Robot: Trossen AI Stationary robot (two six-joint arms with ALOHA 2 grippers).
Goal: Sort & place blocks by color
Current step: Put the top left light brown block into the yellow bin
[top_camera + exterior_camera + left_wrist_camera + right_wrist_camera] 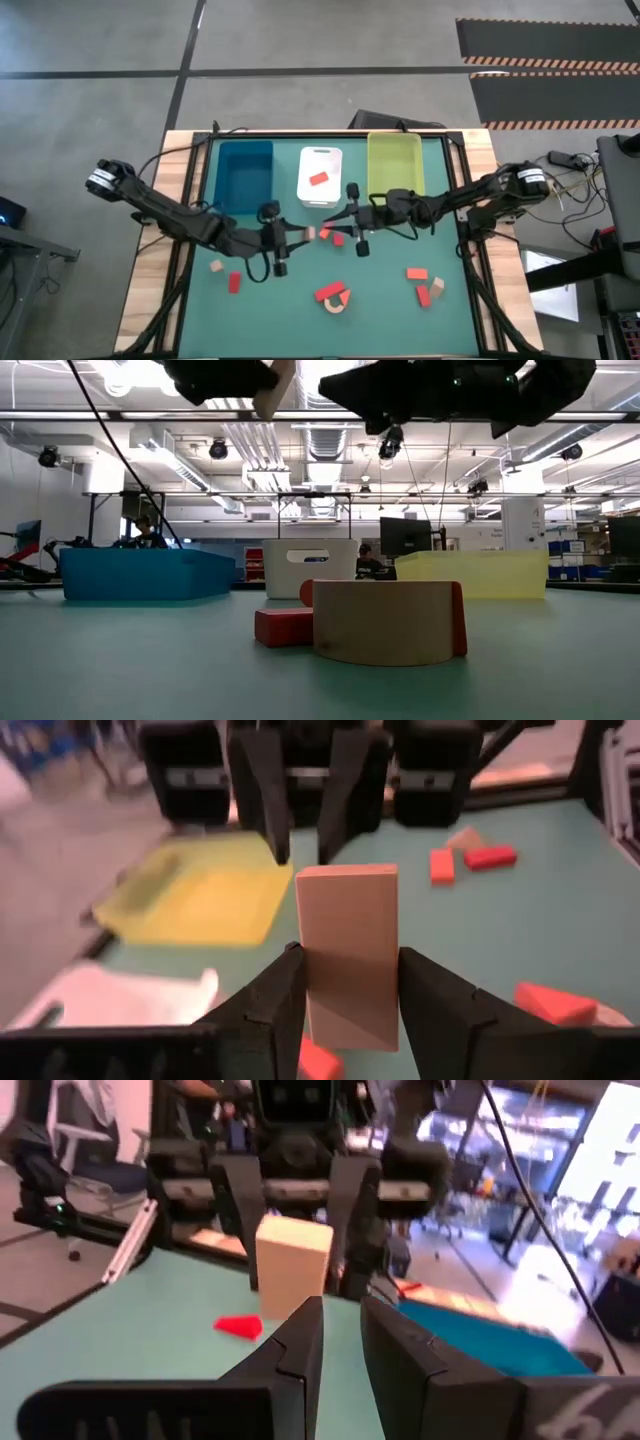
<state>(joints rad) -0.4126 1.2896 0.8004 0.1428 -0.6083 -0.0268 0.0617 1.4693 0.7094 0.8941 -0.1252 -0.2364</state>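
Observation:
A tan brick (345,960) hangs in the air over the middle of the table, and my left gripper (303,235) is shut on it. It also shows in the high view as the tan brick (311,233). My right gripper (333,222) faces it from the table's right, a little short of the brick (292,1265). Its fingers (300,1345) leave only a narrow slit, with nothing between them. Other red and tan blocks lie on the green mat, among them a tan arch (333,302) with red pieces. One red block (318,179) lies in the white tray (321,158). My left gripper pinches the tan brick by its two opposite long sides (310,990) between the two fingers. The fingers come about level from the table's left. The brick sticks out past the fingertips toward my right gripper, and it is lifted clear of the mat.
Along the far edge stand a blue tray (245,150), the white tray and a yellow-green tray (394,150). Two red blocks (338,239) lie under the grippers. Loose blocks lie near left (216,266) and near right (417,272). Cables and equipment sit beyond the table's right edge.

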